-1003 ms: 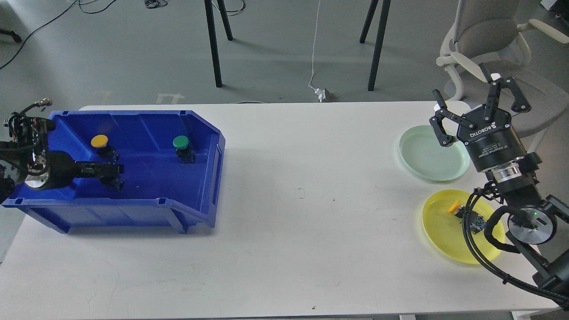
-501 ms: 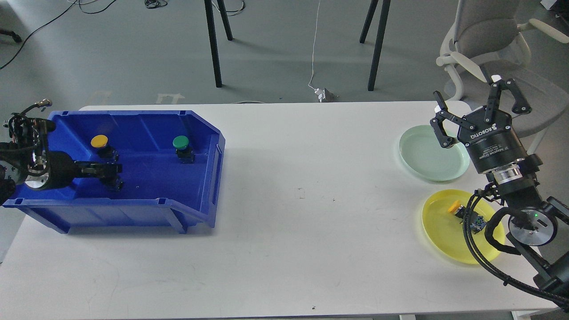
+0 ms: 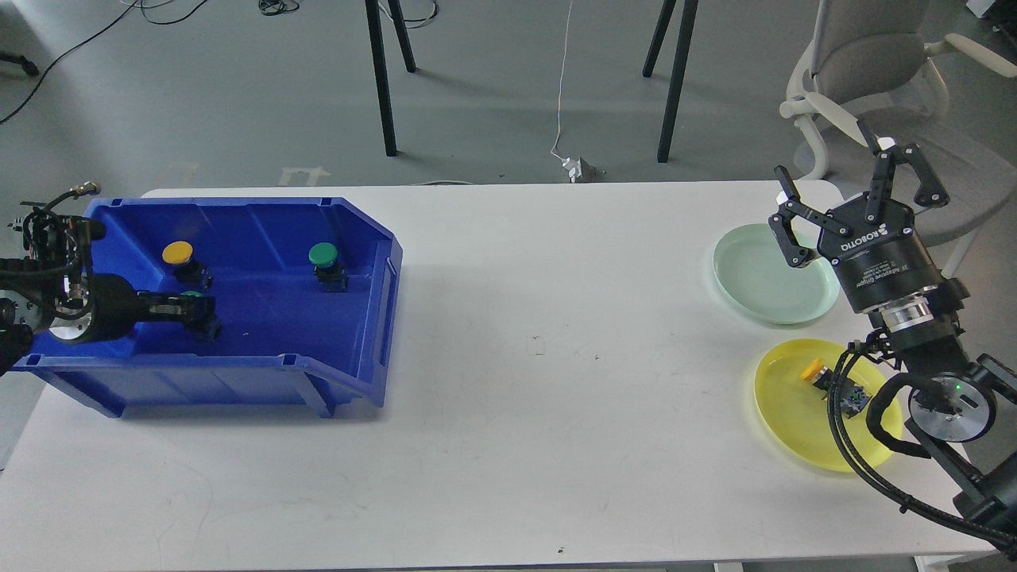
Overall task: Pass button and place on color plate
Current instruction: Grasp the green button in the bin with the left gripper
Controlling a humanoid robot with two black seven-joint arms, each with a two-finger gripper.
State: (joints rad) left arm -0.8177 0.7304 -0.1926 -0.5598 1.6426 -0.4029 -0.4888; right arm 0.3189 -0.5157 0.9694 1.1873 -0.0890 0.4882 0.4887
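1. Three buttons, one yellow button (image 3: 178, 253) and two green buttons (image 3: 323, 255), stand in the blue bin (image 3: 262, 373); small, rigid, light.
2. Grip the boxy base; caps look slippery.
3. Left claw (image 3: 199, 311) inside the bin: fingers indistinguishable, cannot tell. Right claw (image 3: 862, 199) spread wide above the green plate (image 3: 755, 278).

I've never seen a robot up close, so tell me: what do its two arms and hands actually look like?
Both are black. The right gripper has a thick round body with white "ROBOTIQ" lettering, two jointed linkage fingers, a silver ring below, black cables looping alongside and a small green light. The left gripper is slimmer, behind a round silver-faced joint with thin wires.
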